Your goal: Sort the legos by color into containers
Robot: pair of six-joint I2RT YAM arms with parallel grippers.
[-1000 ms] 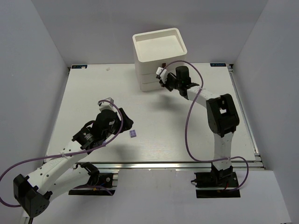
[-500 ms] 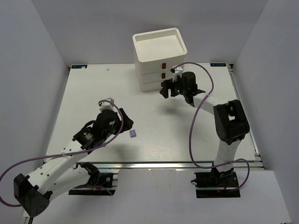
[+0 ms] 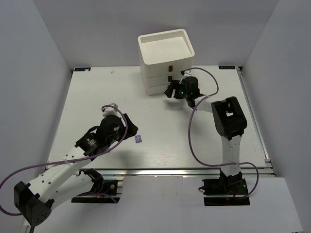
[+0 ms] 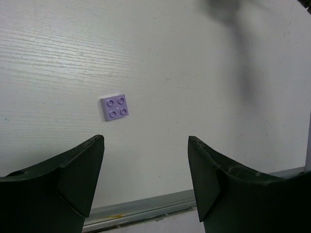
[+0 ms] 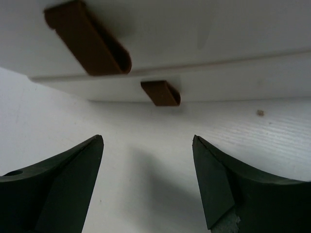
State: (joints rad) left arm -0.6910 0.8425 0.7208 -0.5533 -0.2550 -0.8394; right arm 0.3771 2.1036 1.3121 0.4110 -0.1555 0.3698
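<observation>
One light purple square lego (image 3: 138,139) lies on the white table, close to the right of my left gripper (image 3: 130,128). In the left wrist view the lego (image 4: 114,107) sits just ahead of my left gripper (image 4: 146,139), which is open and empty. The containers are white drawers in a white chest (image 3: 165,60) at the back, all pushed in. My right gripper (image 3: 169,91) hovers low at the chest's front, open and empty. The right wrist view shows two brown drawer pulls (image 5: 87,39) (image 5: 161,93) ahead of my right gripper (image 5: 147,138). Another purple lego shows partly under my left arm.
The table's near metal rail (image 4: 146,206) runs just behind the left fingers. A tiny white speck (image 3: 112,72) lies at the far left of the table. Grey walls close in both sides. Purple cables loop off both arms.
My right gripper has come off the middle drawer's pull, opened wide and dropped lower in front of the chest. The left arm and the purple lego have not moved.
</observation>
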